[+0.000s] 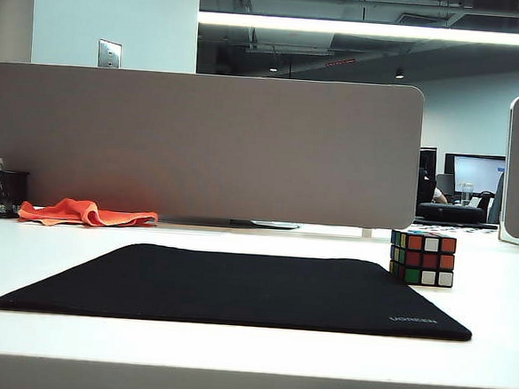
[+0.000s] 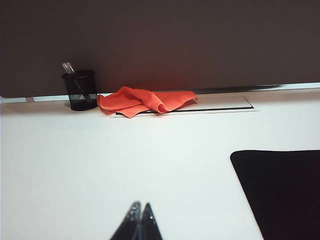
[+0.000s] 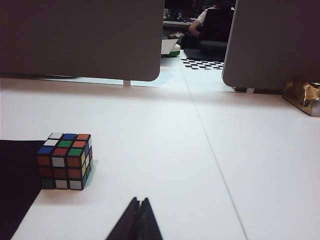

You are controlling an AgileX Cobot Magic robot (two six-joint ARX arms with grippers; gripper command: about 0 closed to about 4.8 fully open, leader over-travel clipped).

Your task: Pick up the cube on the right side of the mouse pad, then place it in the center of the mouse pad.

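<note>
While neither arm has begun the pick, items left to right: black mesh pen cup (image 1: 3,193) and crumpled orange cloth (image 1: 87,212), set back by the divider, clear of work; left gripper (image 2: 140,223), fingers pressed together, empty, above bare white table (image 2: 125,165). Large flat black fabric mouse pad (image 1: 235,288), centre bare for the placement; small black-framed puzzle cube (image 1: 422,258) just beside its right edge; right gripper (image 3: 139,220), fingers likewise closed, empty, near the cube.

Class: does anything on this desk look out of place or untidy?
Only the orange cloth: it lies crumpled by the divider, beside the black pen cup. The cube sits squarely off the mouse pad's right edge.
</note>
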